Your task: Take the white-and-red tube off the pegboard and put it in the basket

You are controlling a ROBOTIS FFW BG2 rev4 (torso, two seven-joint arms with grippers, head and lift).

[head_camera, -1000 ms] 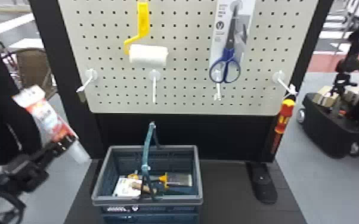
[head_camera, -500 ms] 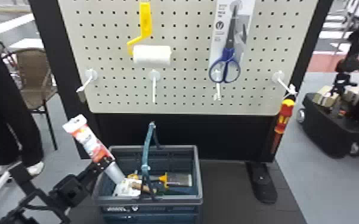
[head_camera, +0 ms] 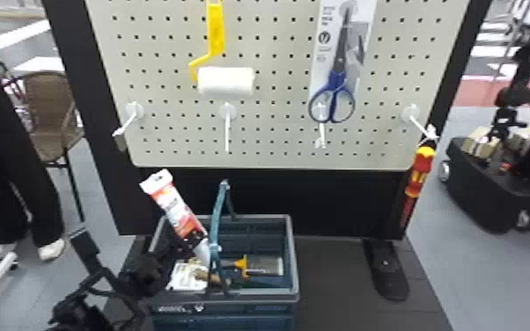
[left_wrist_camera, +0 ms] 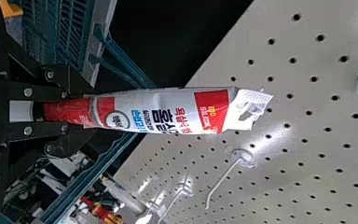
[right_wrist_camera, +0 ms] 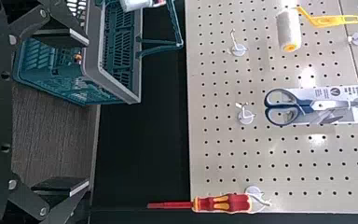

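"One thing is pinched up close, isn't it?"

"Yes; the left gripper (head_camera: 197,240) has the tube (head_camera: 177,212) clamped near its narrow end; the right gripper (right_wrist_camera: 88,113) has its fingers spread wide."

"Where is the tube, then?"

"Above the left part of the basket (head_camera: 294,264) in the head view, tilted, flat end up, narrow end down; whether it touches the rim, I can't tell; the handle (head_camera: 218,215) stands just beside it."

"And inside?"

"A white pack (head_camera: 185,276), then a brush (head_camera: 265,266) lying to the right of it."

"Farther back?"

"The pegboard (head_camera: 273,137); a screwdriver (head_camera: 421,169) hangs at its right edge, scissors (head_camera: 335,81) on a card higher up, a roller (head_camera: 225,81) left of those; well beyond, at the left, a brown chair (head_camera: 48,101)."
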